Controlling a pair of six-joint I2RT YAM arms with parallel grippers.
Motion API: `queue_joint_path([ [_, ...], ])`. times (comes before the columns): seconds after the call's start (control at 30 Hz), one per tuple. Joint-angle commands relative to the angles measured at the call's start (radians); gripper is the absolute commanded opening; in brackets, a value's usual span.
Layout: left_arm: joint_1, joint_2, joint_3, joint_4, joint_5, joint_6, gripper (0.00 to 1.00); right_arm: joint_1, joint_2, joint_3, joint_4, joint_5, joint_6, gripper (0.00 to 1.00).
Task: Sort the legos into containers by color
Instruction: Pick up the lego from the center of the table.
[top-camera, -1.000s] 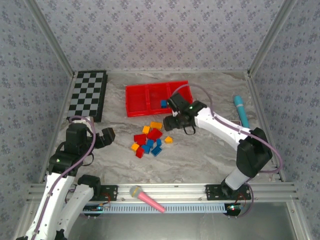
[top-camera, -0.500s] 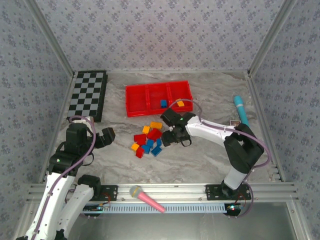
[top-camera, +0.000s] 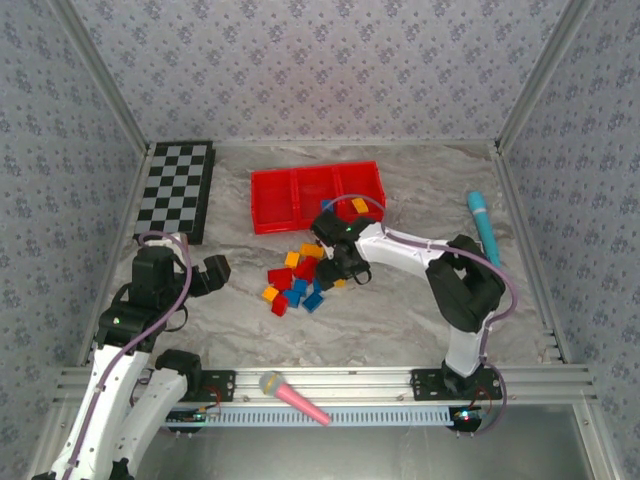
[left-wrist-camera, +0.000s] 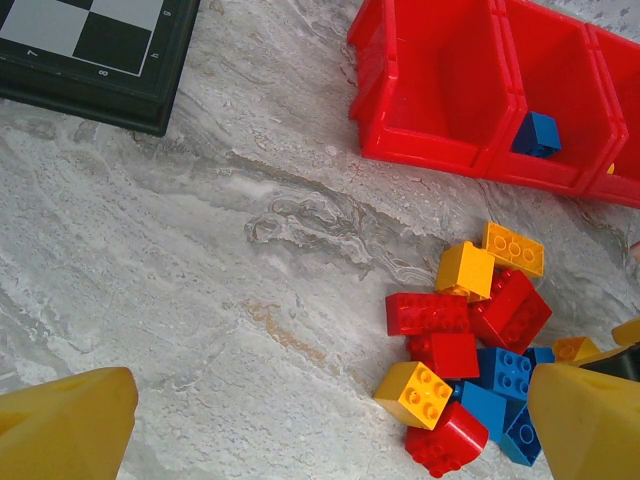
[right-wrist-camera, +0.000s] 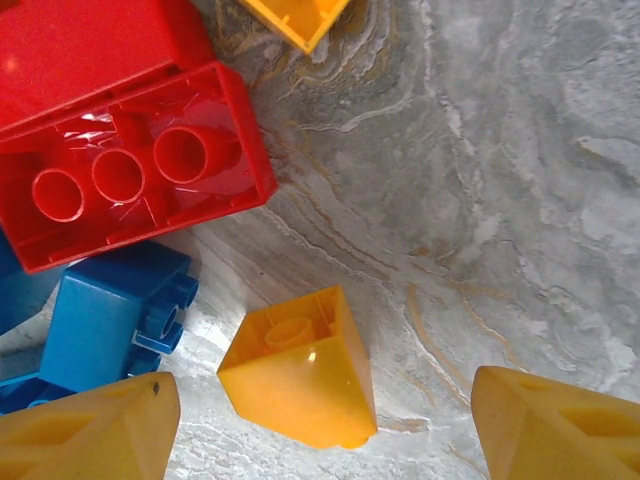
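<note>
Top view: the right gripper (top-camera: 343, 265) has come back from over the red tray (top-camera: 262, 200). It now hangs low at the right edge of the pile of legos (top-camera: 295, 280) in the middle of the table (top-camera: 380, 320). An orange lego (top-camera: 359, 205) lies in the tray's right compartment, where the gripper stood a second ago, so one drop looks finished. The left gripper (top-camera: 212, 275) has not moved from its place left of the pile.

Left wrist view: the left gripper's yellow fingertips (left-wrist-camera: 65, 420) stand as far apart as they go, with nothing between them. Ahead lies the pile, and a blue lego (left-wrist-camera: 538, 135) sits in the tray's middle compartment. The left compartment is empty.

Right wrist view: the right gripper's fingers (right-wrist-camera: 85, 430) are partly open and straddle a second orange lego (right-wrist-camera: 300, 380), upturned on the table and not yet gripped. This is probably the next pick. A red lego (right-wrist-camera: 130, 170) and another blue lego (right-wrist-camera: 110, 320) lie close by.
</note>
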Motion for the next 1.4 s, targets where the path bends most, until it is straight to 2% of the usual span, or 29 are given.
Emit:
queue_joint_path([
  [0.0,-0.005,0.005,0.004,0.010,0.003,0.003,1.00,-0.004,0.033,0.036,-0.048,-0.022,-0.041,0.77],
  [0.47,-0.005,0.010,0.004,0.009,-0.003,0.002,1.00,-0.020,0.072,0.024,-0.021,-0.032,-0.045,0.62],
  [0.7,-0.005,0.012,0.007,0.005,-0.010,-0.001,1.00,-0.021,0.098,0.027,-0.002,-0.032,-0.057,0.59],
  [1.07,-0.005,0.017,0.007,0.005,-0.004,-0.001,1.00,-0.017,0.102,0.038,-0.016,0.003,-0.062,0.37],
  [1.2,-0.006,0.017,0.006,0.018,0.043,0.003,1.00,-0.015,0.060,0.065,-0.054,0.016,-0.058,0.32],
  [1.37,-0.014,0.068,-0.001,0.058,0.224,0.021,1.00,-0.052,0.017,0.175,-0.120,0.085,-0.091,0.30],
])
